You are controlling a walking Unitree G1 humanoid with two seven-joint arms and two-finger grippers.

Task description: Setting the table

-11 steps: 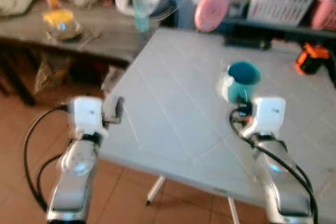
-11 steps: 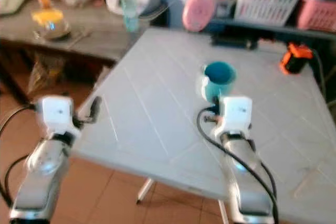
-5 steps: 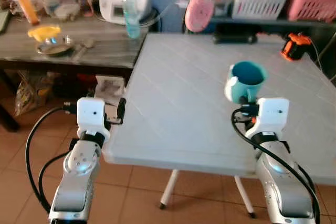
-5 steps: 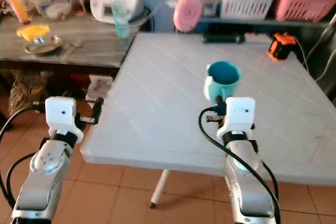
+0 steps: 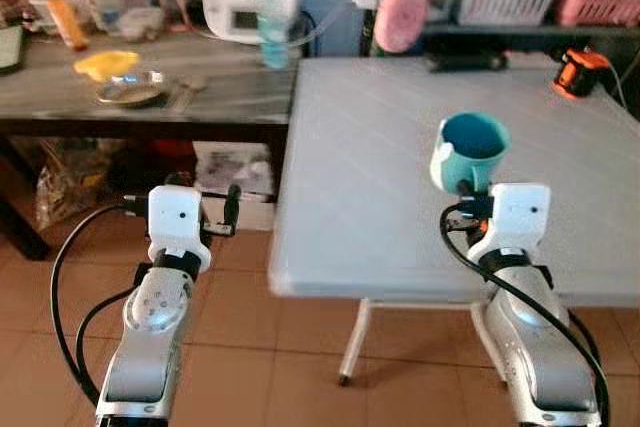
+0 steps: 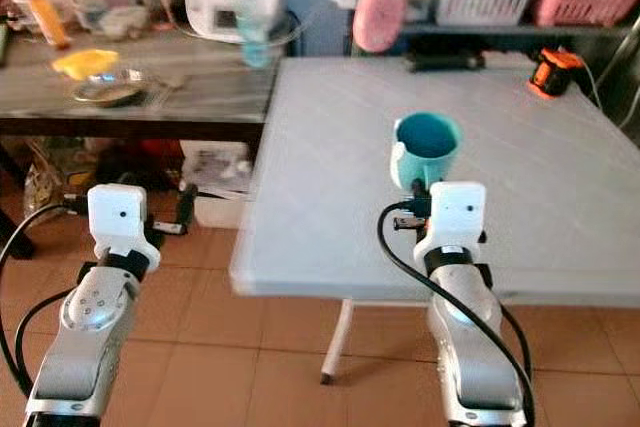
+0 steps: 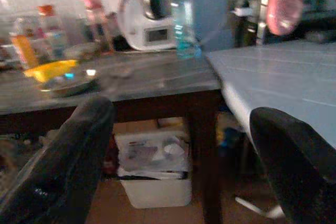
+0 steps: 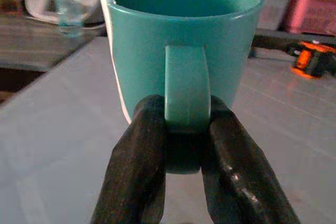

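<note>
Teal mug [image 5: 468, 151] sits right of centre in the head views, held upright over the white folding table [image 5: 400, 187], open mouth up. Right gripper [image 8: 184, 145] has it by the handle: the two black fingers [image 8: 139, 166] pinch in from either side, nearly closed, with only the handle strip between them. My read: a handle grip keeps the body clear of the fingers and the base free, so it can go straight down onto the tabletop. The base is above the table, not touching it.

A white strip runs down one side of the mug wall in the right wrist view; cannot tell what it is.

Left gripper [image 7: 178, 166] is at lower left of the head views, off the table edge over the tiled floor [image 5: 250, 347]. Fingers spread wide, nothing between them. It looks parked clear of the work, not involved in this step.

Upper left of frame: dark side table [image 5: 150, 107] with a metal dish [image 5: 128, 93], something yellow [image 5: 106, 63] and bottles. An orange item [image 5: 580, 72] sits at the white table's far right edge, well apart from the mug.

Judgement: task is early; the mug still has to be set down and released. Risk is tipping on release, since the grip is off-centre at the handle.
</note>
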